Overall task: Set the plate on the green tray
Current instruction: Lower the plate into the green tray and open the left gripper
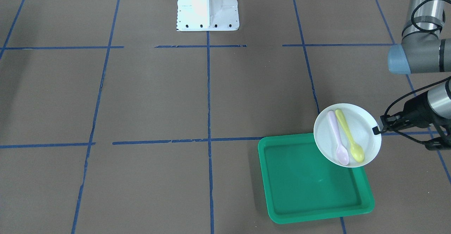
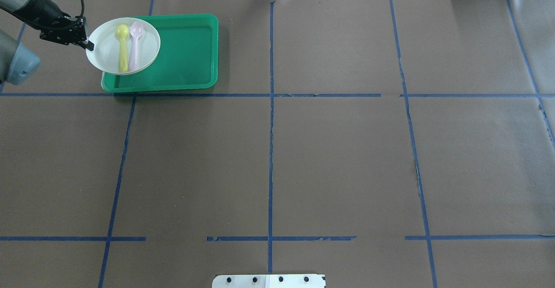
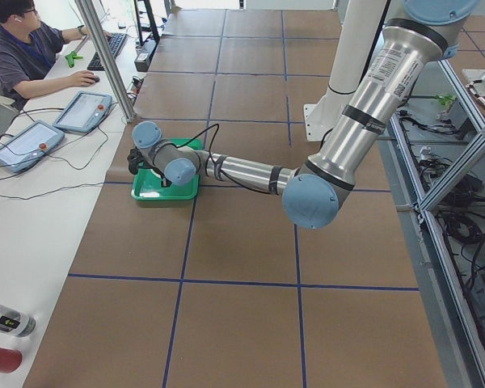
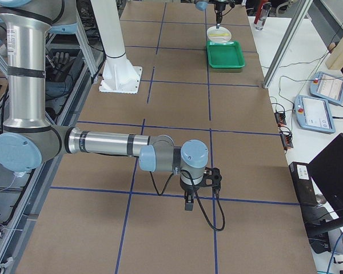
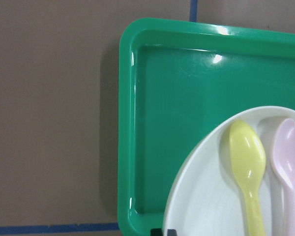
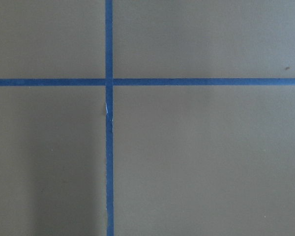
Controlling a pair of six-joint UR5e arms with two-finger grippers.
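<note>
The white plate [image 1: 366, 128] carries a yellow spoon [image 1: 348, 137] and a pink spoon [image 1: 336, 135]. My left gripper [image 1: 376, 130] is shut on the plate's rim and holds it tilted over one corner of the green tray [image 1: 310, 184], partly past the tray's rim. In the overhead view the plate [image 2: 104, 45] covers the tray's [image 2: 186, 49] far left corner, with the left gripper [image 2: 89, 45] at its left edge. The left wrist view shows the plate [image 5: 211, 196] above the tray [image 5: 162, 123]. My right gripper [image 4: 188, 204] hangs far away over bare table; it is open.
The table is brown paper with blue tape lines. The robot's white base [image 1: 208, 6] stands at the table's edge. An operator [image 3: 24, 48] sits at a side desk with tablets beyond the tray end of the table.
</note>
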